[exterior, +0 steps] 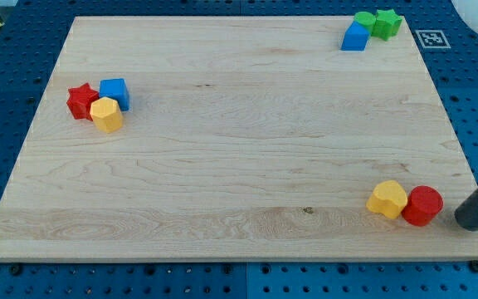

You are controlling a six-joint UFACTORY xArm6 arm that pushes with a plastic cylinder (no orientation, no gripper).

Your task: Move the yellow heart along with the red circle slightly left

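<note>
The yellow heart (pixel 387 199) lies near the view's bottom right of the wooden board (pixel 239 141). The red circle (pixel 422 205) touches its right side. My tip (pixel 473 218) is the lower end of a dark rod coming in from the view's right edge. It stands just right of the red circle, with a small gap between them.
A red star (pixel 80 100), a blue cube (pixel 115 92) and a yellow hexagon (pixel 106 115) cluster at the view's left. A blue block (pixel 354 37), a green circle (pixel 363 21) and a green star (pixel 386 23) cluster at the top right. The board's right edge is close to my tip.
</note>
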